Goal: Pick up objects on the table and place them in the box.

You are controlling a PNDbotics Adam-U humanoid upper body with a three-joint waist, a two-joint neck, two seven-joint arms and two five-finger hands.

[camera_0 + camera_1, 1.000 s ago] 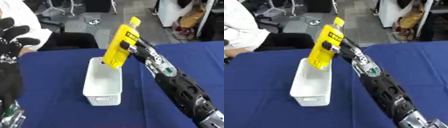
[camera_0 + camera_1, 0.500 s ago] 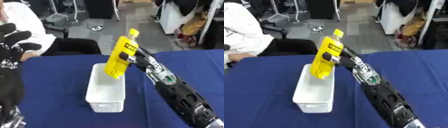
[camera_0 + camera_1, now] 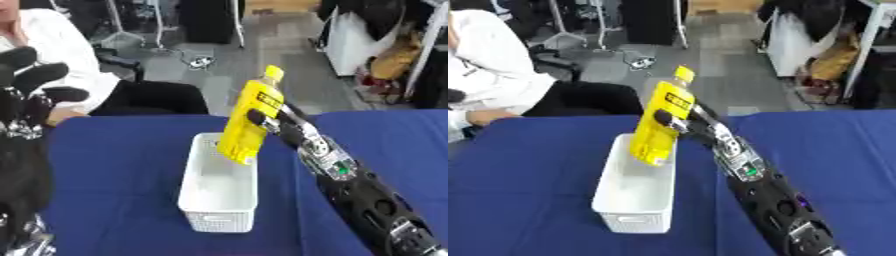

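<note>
Left robot hand (image 3: 31, 95): raised at the left edge, fingers spread, idle.
White box (image 3: 219, 200): on the blue tabletop (image 3: 114, 170), looks empty.
Yellow bottle (image 3: 250, 122): tilted above the box, unreleased.
Right robot hand (image 3: 278, 120): fingers curled round the bottle.

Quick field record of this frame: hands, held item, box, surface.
right hand: fingers curled round the yellow bottle
yellow bottle: tilted, cap up and away, base over the far end of the box
box: white, open top, nothing visible inside
left hand: raised at the view's left edge, fingers relaxed, holding nothing
table: blue cloth
task state: bottle not yet released
</note>
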